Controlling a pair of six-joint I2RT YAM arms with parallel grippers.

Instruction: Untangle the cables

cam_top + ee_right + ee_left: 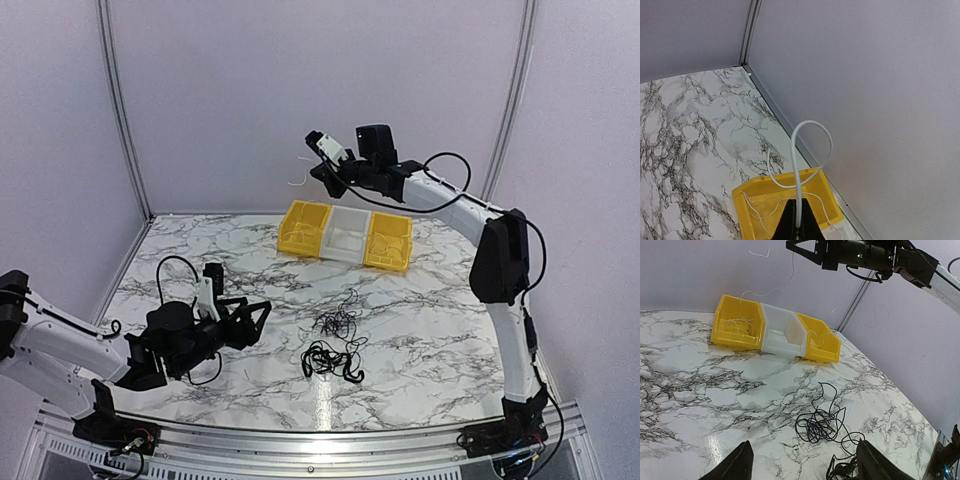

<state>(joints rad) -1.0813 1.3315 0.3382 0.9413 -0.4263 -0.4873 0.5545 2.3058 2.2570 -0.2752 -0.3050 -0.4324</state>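
My right gripper (798,227) is shut on a whitish cable (812,131) that curls up in a loop past the fingertips. It is held high above the left yellow bin (777,180), where thin white strands trail down. In the top view the right gripper (320,172) is raised over that bin (303,228). A loose knot of thin black cables (822,427) lies on the marble in front of my open, empty left gripper (805,471). A second black bundle (842,471) lies nearer, by the right finger. Both black bundles show in the top view, one further back (338,320) and one nearer (328,360).
Three bins stand in a row at the back: yellow (737,325), white (782,335), yellow (821,344). Grey walls enclose the table on the left, back and right. The right arm (500,260) arches over the right side of the table.
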